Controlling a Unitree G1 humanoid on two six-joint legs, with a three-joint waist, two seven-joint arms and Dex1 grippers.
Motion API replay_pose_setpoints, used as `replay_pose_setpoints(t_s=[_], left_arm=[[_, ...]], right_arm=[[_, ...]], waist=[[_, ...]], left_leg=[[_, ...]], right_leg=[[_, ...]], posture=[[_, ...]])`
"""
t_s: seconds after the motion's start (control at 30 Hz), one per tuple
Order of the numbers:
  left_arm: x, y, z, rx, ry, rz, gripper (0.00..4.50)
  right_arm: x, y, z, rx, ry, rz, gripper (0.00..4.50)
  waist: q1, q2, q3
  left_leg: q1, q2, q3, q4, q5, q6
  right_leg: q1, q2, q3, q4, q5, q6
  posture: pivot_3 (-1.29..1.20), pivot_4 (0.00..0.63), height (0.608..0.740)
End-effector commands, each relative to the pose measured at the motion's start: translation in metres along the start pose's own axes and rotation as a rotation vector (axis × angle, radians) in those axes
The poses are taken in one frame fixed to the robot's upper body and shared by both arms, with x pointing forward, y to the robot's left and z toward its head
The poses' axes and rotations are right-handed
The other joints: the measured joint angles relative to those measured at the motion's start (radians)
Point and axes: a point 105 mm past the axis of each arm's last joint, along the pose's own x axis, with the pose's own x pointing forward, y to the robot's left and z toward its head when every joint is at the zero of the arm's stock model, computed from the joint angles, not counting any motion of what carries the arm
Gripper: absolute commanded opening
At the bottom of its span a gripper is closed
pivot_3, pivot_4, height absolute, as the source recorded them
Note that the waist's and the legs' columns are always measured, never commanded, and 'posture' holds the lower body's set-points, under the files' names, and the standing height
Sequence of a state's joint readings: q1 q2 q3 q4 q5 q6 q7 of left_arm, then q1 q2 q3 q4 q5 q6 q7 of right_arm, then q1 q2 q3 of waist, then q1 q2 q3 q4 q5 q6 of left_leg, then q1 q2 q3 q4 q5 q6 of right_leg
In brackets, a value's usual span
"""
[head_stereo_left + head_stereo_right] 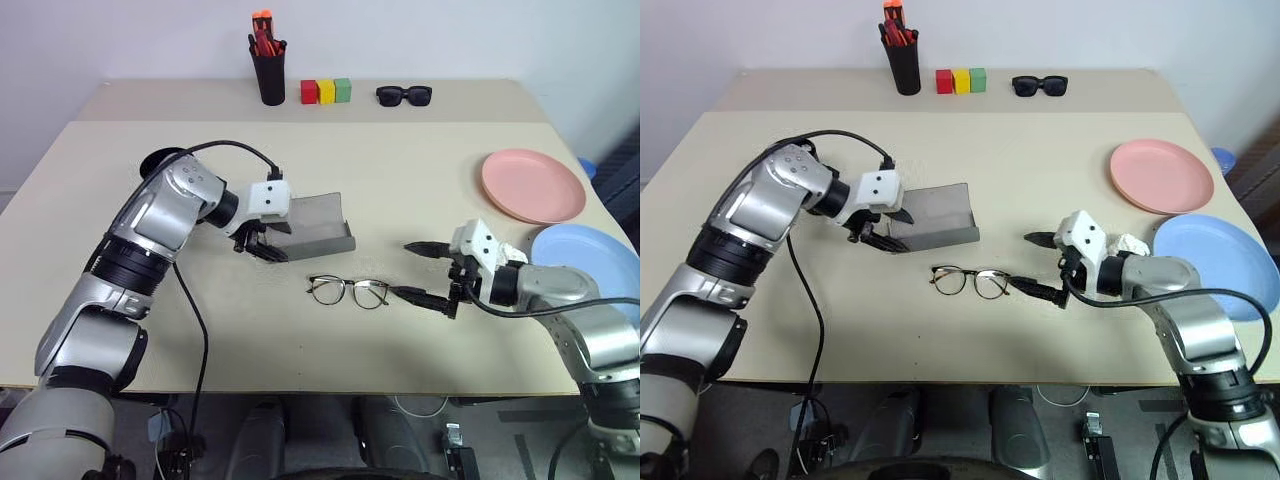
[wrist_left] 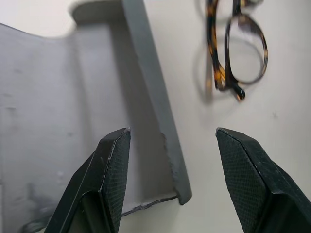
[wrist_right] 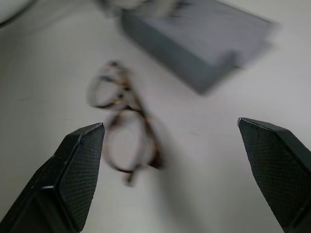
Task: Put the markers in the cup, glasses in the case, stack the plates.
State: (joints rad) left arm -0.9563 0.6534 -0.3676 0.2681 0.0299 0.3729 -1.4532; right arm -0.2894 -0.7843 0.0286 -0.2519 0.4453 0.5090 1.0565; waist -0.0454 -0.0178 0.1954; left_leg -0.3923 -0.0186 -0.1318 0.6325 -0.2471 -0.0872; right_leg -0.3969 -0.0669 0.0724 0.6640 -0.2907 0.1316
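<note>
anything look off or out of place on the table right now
Nothing is spilled or damaged. The glasses lie folded on the bare table beside the open grey case, not in it, and the pink plate and blue plate sit side by side, unstacked.

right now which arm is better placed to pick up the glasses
Right. The right pincer is open beside the glasses, one fingertip next to the frame's end. The left pincer is open at the case.
</note>
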Motion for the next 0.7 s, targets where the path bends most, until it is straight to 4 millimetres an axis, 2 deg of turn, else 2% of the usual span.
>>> replay_pose_setpoints(t_s=[0.03, 0.13, 0.23, 0.37, 0.47, 0.57, 0.7], left_arm=[[-0.029, 0.011, 0.03, 0.052, -0.074, 0.097, 2.83], [-0.04, 0.006, 0.032, 0.091, -0.073, 0.154, 2.83], [-0.042, -0.013, 0.024, 0.122, -0.065, 0.203, 2.83], [-0.033, -0.058, 0.014, 0.115, -0.204, 0.304, 2.83], [-0.028, -0.084, 0.0, 0.083, -0.247, 0.417, 2.83], [-0.026, -0.093, -0.01, 0.023, -0.259, 0.534, 2.83], [-0.022, -0.109, -0.029, -0.094, -0.235, 0.594, 2.83]], right_arm=[[0.007, 0.007, 0.01, -0.029, 0.042, 0.122, 4.5], [0.016, 0.01, 0.012, -0.025, 0.086, 0.193, 4.5], [0.022, 0.012, 0.009, -0.029, 0.146, 0.247, 4.5], [0.025, 0.01, 0.0, -0.022, 0.225, 0.292, 4.5], [0.031, 0.005, -0.004, -0.035, 0.241, 0.299, 4.5], [0.036, 0.0, -0.006, -0.047, 0.244, 0.305, 4.5], [0.047, -0.007, -0.001, -0.067, 0.233, 0.318, 4.5]], waist=[[0.0, 0.0, 0.0], [-0.002, 0.0, 0.0], [-0.011, 0.0, 0.0], [-0.018, 0.0, 0.0], [-0.011, 0.0, 0.0], [0.006, 0.0, 0.0], [0.004, 0.0, 0.0]], left_leg=[[0.0, 0.0, 0.0, 0.0, 0.0, 0.0], [0.0, 0.0, 0.0, 0.0, 0.0, 0.0], [0.0, 0.0, 0.0, -0.001, 0.0, 0.0], [0.0, 0.001, 0.0, -0.001, 0.0, 0.0], [-0.001, 0.001, 0.0, 0.0, 0.0, 0.0], [0.001, 0.001, 0.0, 0.0, 0.0, 0.0], [0.002, 0.0, 0.001, 0.001, 0.0, 0.001]], right_leg=[[0.0, 0.0, 0.0, 0.0, 0.0, 0.0], [0.0, 0.0, 0.0, -0.001, 0.0, 0.0], [0.0, 0.0, 0.0, -0.001, 0.0, 0.0], [-0.001, -0.001, 0.001, -0.002, 0.0, 0.0], [0.0, -0.001, 0.0, -0.002, 0.0, 0.0], [0.0, -0.001, 0.0, -0.002, 0.001, -0.001], [0.003, -0.001, 0.0, -0.003, 0.001, -0.002]], posture=[[0.0, 0.15, 0.74], [0.0, 0.15, 0.74], [0.0, 0.15, 0.74], [0.0, 0.15, 0.74], [0.0, 0.15, 0.74], [0.0, 0.15, 0.74], [0.0, 0.15, 0.74]])
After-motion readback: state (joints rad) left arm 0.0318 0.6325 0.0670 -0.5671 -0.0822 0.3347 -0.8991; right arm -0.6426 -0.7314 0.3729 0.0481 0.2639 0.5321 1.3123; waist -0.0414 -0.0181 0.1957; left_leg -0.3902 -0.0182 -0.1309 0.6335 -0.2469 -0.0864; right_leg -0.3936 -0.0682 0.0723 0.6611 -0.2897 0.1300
